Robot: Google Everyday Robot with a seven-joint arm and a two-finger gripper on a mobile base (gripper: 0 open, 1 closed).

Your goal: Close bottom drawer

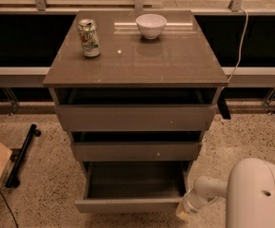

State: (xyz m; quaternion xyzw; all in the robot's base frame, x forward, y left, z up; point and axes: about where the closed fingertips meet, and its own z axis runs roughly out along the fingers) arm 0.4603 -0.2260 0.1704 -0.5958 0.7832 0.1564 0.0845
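Claw [181, 211] beside open bottom drawer [127, 204] front corner.

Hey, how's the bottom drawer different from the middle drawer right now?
The bottom drawer is pulled far out, its empty inside showing; the middle drawer sticks out only slightly. The bottom drawer's front is as wide as the middle drawer's. Both have plain grey handleless fronts. The gripper sits by the bottom drawer's front right corner.

Place: looking like an office or lab.
Floor [46, 175]: speckled terrazzo spreading at 8 o'clock.
Cable [242, 37]: hanging at 2 o'clock.
Claw [182, 211]: hovering at 5 o'clock.
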